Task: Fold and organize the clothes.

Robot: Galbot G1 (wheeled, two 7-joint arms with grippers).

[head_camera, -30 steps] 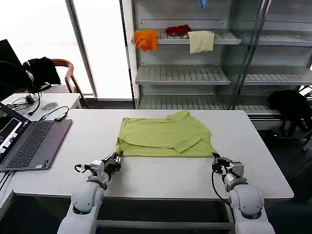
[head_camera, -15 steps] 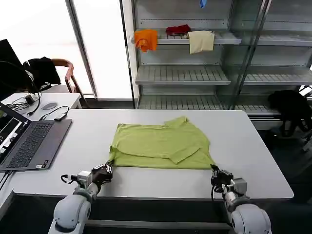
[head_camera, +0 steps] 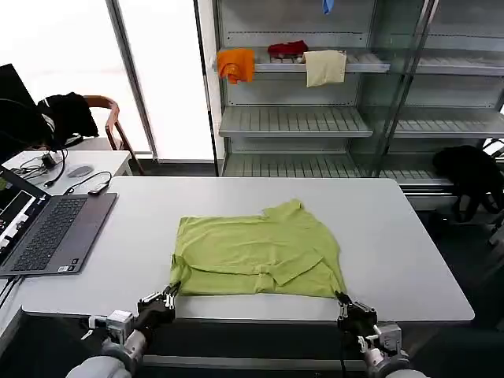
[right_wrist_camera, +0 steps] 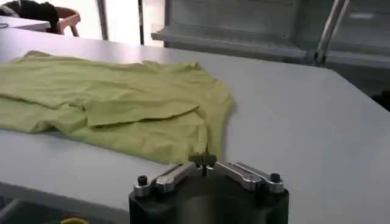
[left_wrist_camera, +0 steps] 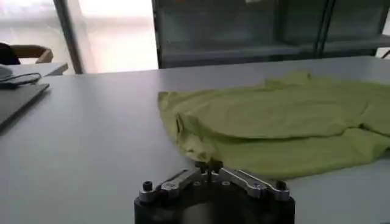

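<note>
The lime yellow-green T-shirt (head_camera: pixel 258 256) lies on the white bench (head_camera: pixel 409 252), close to the near edge. It is partly folded, with one layer lying over another and a sleeve flap on top. One bit of cloth sticks up at the far side.

The left pincer (head_camera: pixel 168 294) is at the shirt's near left corner, right at the edge of the bench. In the left wrist view the left pincer (left_wrist_camera: pixel 209 166) has its tips pressed together, and a small bit of the shirt's (left_wrist_camera: pixel 274 131) edge is pinched between them.

The right pincer (head_camera: pixel 342 300) is at the shirt's near right corner, also at the bench edge. In the right wrist view the right pincer (right_wrist_camera: pixel 203 161) has its tips closed tight on the corner of the shirt (right_wrist_camera: pixel 116 106).

A grey laptop (head_camera: pixel 43 232) sits open on the left side of the bench. Behind the bench stands a metal shelf (head_camera: pixel 295 122) with an orange cloth (head_camera: pixel 236 63), a red cloth (head_camera: pixel 288 48) and a cream cloth (head_camera: pixel 324 67) on it.
</note>
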